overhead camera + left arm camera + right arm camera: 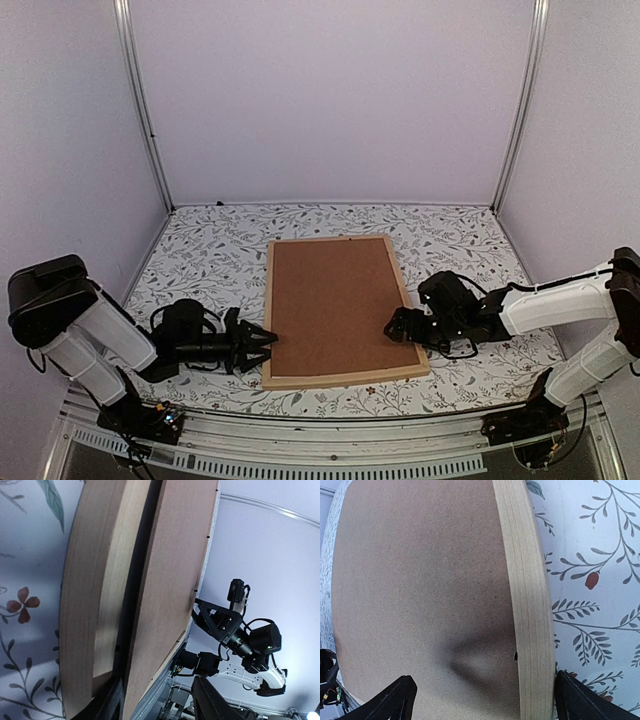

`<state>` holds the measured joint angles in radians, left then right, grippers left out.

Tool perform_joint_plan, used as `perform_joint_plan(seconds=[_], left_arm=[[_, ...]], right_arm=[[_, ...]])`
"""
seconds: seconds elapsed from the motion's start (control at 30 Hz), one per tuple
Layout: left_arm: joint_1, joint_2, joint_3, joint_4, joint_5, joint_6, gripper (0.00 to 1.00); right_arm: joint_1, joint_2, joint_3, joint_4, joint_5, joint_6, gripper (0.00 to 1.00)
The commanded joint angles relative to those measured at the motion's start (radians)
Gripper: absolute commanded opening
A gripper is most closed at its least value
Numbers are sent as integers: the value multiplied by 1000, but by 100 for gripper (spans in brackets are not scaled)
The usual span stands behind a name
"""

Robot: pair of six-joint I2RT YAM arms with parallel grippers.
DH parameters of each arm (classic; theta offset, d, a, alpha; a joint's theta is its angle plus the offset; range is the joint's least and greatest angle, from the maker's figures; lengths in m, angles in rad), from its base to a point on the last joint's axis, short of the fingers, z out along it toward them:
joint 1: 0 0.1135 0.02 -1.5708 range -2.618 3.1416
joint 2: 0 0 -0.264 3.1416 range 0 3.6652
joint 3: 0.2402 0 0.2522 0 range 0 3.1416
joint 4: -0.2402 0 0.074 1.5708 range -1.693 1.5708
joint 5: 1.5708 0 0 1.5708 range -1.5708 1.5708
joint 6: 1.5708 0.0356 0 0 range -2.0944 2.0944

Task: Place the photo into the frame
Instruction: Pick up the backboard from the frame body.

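Note:
The light wood frame [345, 377] lies flat on the patterned table, with a plain brown backing board [335, 300] filling it. The photo is hidden. My left gripper [258, 345] is at the frame's near left edge, turned sideways. In the left wrist view the board's edge [172, 580] runs between its parted fingers [210, 702], with a dark gap between the frame's bar and board. My right gripper [393, 328] is open at the right edge. It straddles the frame's bar [527, 605] and the board [420, 580], holding nothing.
The table is covered in a leaf-patterned cloth [220, 250]. White walls with metal uprights [145, 110] close it in on three sides. The right arm [240, 640] shows beyond the board in the left wrist view.

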<state>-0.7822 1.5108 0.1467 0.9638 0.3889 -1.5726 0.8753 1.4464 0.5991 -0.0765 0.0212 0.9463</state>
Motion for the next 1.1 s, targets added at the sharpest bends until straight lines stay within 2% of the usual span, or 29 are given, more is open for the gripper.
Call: perform_joint_plan(seconds=[0.0,0.1,0.37,0.57,0.9,1.0,1.07], left_arm=[[-39,59,60,490,159,-118,48],[-40,80,53,502,156,-124,47],[-38,-34,85,341,152,-28,47],[-34,-69,104,361,156,-4,47],[-34,-12,115,379,178,-26,46],[-34,-21,113,326,174,-20,46],[-33,-54,120,229,171,8,46]], right_arm=[[61,46,-10,261,-374,68,99],[62,50,-12,267,-378,68,99],[61,54,-15,268,-377,66,99],[61,55,-13,268,-379,63,98],[61,51,-11,265,-380,60,98],[61,45,-12,257,-375,59,98],[61,38,-9,242,-368,55,98]])
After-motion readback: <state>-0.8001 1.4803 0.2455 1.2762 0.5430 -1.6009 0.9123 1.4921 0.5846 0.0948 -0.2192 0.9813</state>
